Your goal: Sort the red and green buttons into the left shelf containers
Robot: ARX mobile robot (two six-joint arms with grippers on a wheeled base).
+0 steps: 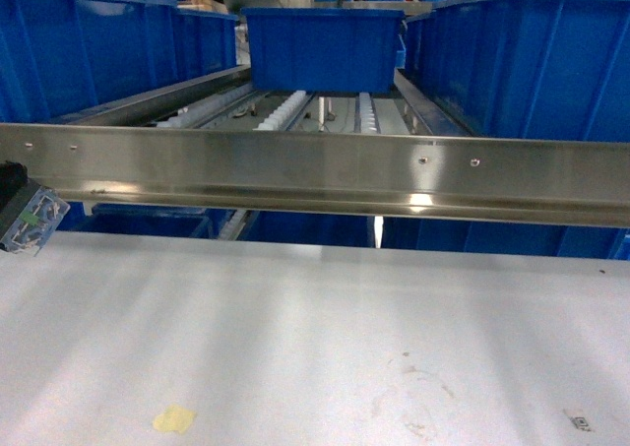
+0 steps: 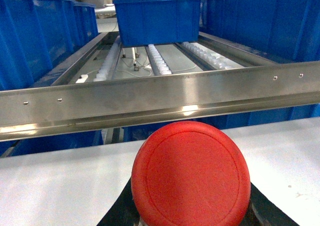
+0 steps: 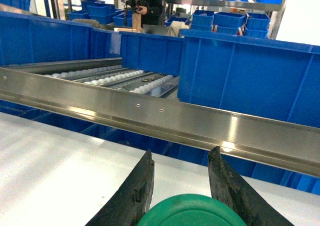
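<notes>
Left tool: (image 2: 192, 221) only its dark fingers (image 2: 267, 213) peek out either side of the red button, so it looks clamped on it, cap facing the wrist cam. In the head view just a bit of the arm shows at the far left edge (image 1: 25, 215).
Red button: (image 2: 191, 176) big round red cap filling the bottom of the left wrist view, held over the white counter (image 2: 50, 186), just short of the steel rail (image 2: 150, 99).
Right tool: (image 3: 180, 186) two black fingers (image 3: 227, 186) spread in a V, green cap sitting between them at the bottom edge. They're squeezing it.
Green button: (image 3: 192, 211) only the top of the round green cap shows, low between the right tool's fingers, over the counter.
Left shelf bins: (image 1: 89, 47) big deep blue bin on the left behind the rail, with another small blue bin (image 1: 325, 47) sitting further back in the middle on the roller tracks (image 1: 285, 111).
Right side: another large blue bin (image 1: 532, 57) behind the rail.
Counter: white, with a yellowish patch (image 1: 174, 419) near the front left and some faint scuffs (image 1: 418, 402) toward the right.
Background: someone in dark clothes (image 3: 150, 4) stands way back among more blue bins in the right wrist view.
</notes>
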